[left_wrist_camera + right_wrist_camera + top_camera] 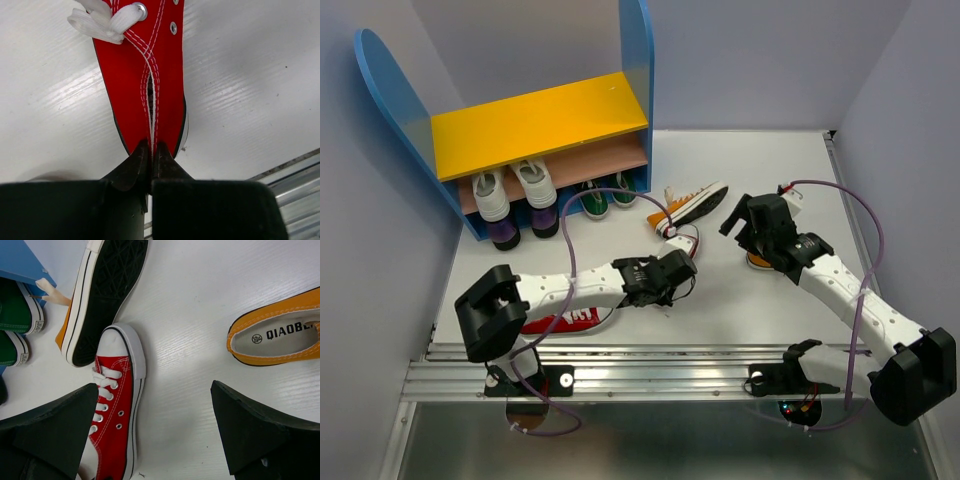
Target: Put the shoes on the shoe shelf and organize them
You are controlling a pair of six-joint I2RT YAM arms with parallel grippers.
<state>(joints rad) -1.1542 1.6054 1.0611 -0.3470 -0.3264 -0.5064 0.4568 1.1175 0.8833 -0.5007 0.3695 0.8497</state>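
Lying flat on its sole, the red shoe [150, 75] points straight away from the left gripper [151, 159], whose jaws are pinched together on the stitched seam at the heel. That hold on the back rim looks chosen so the shoe can be lifted or drawn toe-first toward the shoe shelf [540, 120], which stands well ahead of this hand and off to its left. Just past the red toe lies the tipped orange shoe [107, 290], sole showing, so a straight push would likely knock it. The right gripper [155, 390] hangs above with its fingers spread wide and empty. The red shoe sits beside one finger and the upright orange shoe [280, 335] just beyond the other, probably its next pick. Green shoes [15, 315] stand under the shelf's lower board.
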